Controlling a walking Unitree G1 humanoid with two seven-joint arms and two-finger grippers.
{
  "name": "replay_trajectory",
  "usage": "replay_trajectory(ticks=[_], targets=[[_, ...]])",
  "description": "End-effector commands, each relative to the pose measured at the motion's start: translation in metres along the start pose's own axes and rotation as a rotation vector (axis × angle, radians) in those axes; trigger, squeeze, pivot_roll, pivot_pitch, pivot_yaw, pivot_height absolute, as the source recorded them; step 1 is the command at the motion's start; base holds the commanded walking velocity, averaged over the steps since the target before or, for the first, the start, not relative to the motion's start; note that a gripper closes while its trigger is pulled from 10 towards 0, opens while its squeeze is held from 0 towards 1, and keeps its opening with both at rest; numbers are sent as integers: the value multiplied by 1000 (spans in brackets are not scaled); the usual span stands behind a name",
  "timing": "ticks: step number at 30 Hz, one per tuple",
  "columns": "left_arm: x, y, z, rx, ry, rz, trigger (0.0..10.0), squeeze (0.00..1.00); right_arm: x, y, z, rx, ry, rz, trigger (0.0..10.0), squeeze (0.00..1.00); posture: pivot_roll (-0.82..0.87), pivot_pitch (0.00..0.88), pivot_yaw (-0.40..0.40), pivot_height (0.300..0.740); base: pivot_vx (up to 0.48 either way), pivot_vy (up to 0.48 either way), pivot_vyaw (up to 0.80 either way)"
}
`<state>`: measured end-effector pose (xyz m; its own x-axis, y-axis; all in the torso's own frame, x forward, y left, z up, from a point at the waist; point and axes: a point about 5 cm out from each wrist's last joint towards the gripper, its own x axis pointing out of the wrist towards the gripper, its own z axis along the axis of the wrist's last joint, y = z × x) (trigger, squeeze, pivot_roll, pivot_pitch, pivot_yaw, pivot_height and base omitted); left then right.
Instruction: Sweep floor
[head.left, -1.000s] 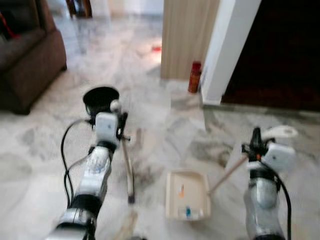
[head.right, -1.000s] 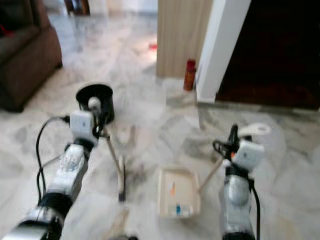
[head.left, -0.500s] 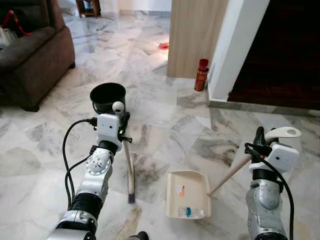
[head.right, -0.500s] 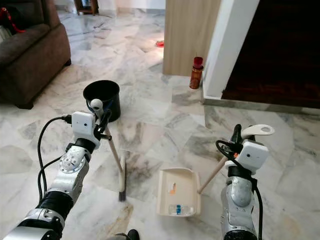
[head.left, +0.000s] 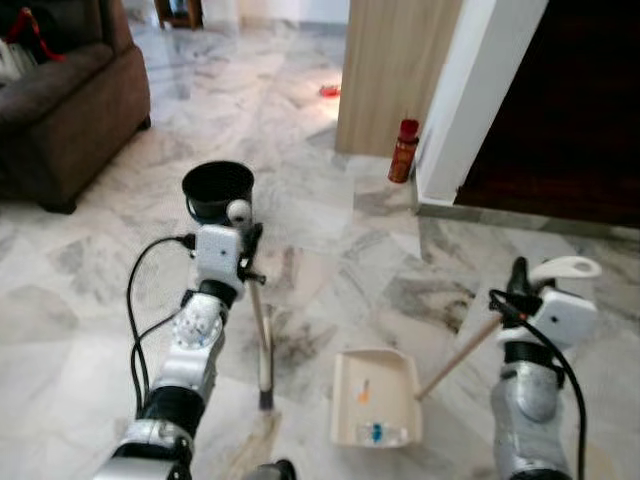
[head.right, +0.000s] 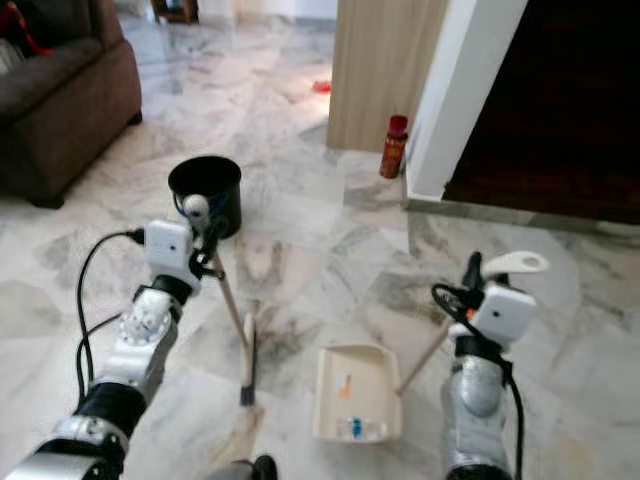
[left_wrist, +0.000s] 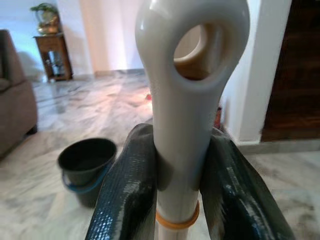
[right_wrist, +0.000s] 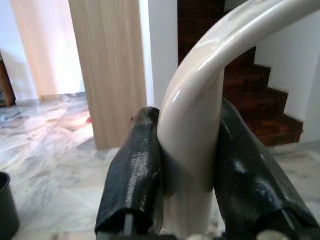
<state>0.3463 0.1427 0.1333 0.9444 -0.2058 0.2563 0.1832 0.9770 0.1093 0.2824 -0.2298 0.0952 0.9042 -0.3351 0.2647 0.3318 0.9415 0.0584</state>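
Broom (head.left: 262, 340) and dustpan (head.left: 375, 398) are both in our grip already. Our left gripper (left_wrist: 175, 180) is closed on the broom's cream plastic handle just below its hanging loop, and the black fingers (left_wrist: 125, 200) press it from both sides. Our right gripper (right_wrist: 192, 165) is closed the same way on the curved top of the dustpan handle (head.left: 462, 350).

We judge both tools light and stiff, of smooth plastic that may turn or slip between the pads, so a hold near the top end gives long reach but less control of the head.

The broom's long axis runs from the gripper down and a little toward us, with the dark bristles on the marble floor (head.left: 330, 250), beside the dustpan. The dustpan lies flat on the floor and holds small bits of litter; its handle rises slanted toward the right. A black bucket (head.left: 216, 190) stands behind the broom.
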Motion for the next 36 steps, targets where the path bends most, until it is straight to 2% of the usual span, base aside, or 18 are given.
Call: replay_trajectory(ticks=[1, 9, 31, 36], targets=[[5, 1, 9, 1, -37, 1, 10000, 0, 5, 1, 11, 21, -56, -9, 10000, 0, 55, 109, -12, 740, 0, 0, 0], [4, 1, 8, -6, -29, 8, 10000, 0, 5, 0, 11, 26, -55, -16, 10000, 0, 57, 109, -15, 740, 0, 220, 0], [3, 1, 7, -13, -23, 7, 10000, 0, 6, -1, 9, 64, -31, -16, 10000, 0, 55, 103, -19, 740, 0, 358, 0], [3, 2, 7, -11, -24, 8, 10000, 0, 7, 1, 9, 75, -27, -9, 10000, 0, 55, 100, -19, 740, 0, 364, -769]])
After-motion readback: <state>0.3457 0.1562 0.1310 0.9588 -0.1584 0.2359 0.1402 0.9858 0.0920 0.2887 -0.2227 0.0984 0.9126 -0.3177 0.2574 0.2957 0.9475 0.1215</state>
